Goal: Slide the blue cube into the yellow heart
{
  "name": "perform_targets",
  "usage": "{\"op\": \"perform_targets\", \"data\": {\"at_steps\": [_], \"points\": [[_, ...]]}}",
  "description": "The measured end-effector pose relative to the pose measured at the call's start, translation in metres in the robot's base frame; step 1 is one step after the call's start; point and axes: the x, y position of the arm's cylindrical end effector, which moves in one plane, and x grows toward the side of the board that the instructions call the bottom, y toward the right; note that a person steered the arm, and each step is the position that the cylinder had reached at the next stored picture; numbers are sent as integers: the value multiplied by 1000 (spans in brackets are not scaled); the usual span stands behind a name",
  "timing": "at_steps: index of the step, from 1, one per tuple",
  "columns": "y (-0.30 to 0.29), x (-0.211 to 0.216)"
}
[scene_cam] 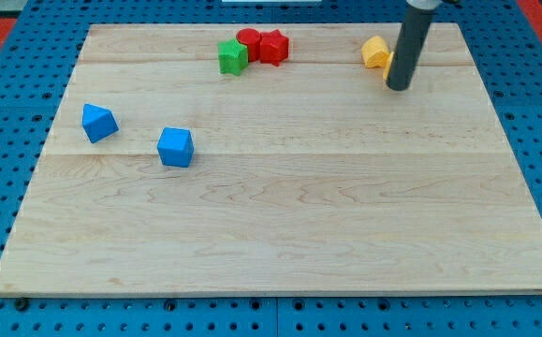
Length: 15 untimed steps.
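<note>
the wooden board (280, 253) fills the view's bottom with bare planks, nearest the camera. the blue cube (175, 147) is the closest block, sitting far off to the view's left of my tip (398, 87) and a little lower. it is turned so a flat side roughly faces the view's bottom; being a cube, it shows no long axis. a second blue block (98, 123), wedge-like, lies farther left still.

my tip is a plain rod with nothing to open or close, and it holds nothing. it rests on the board just right of and below the yellow heart (376, 52); whether they touch i cannot tell.

left of my tip along the top edge sit a green block (233, 56), a red cylinder (248, 39) and a red star (273, 47), clustered together.
</note>
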Motion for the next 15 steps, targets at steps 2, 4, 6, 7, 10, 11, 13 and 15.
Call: {"op": "perform_targets", "data": {"at_steps": [2,4,6,7,10,11,13,15], "points": [[-70,117],[-294,170],[-248,131],[-255,119],[-285,116],[-190,95],[-82,16],[-99,75]]}}
